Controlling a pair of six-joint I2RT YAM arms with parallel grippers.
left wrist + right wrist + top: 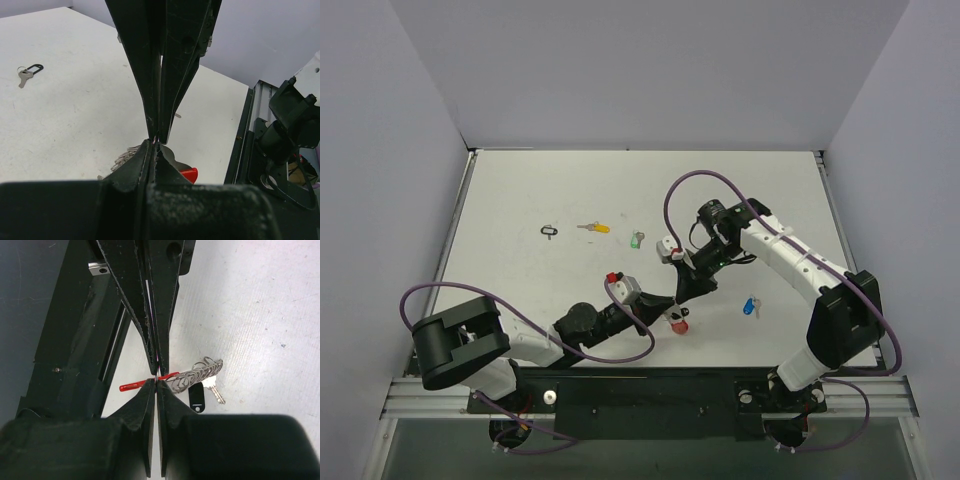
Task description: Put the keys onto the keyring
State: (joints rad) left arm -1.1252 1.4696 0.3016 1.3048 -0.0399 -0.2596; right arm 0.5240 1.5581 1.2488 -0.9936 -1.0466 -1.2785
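Left tool (156,141) and right tool (157,377) pinch shut on the red-tagged silver beaded keyring (194,376) at the white worktop's (520,290) near middle; the yellow-tagged silver key (592,227), green-tagged key (636,240) and blue-tagged key (751,306) lie unthreaded

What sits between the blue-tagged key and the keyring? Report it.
Nothing visible: bare table separates the blue-tagged key from the keyring. The left gripper and right gripper are both shut on the keyring, so neither is free to fetch.
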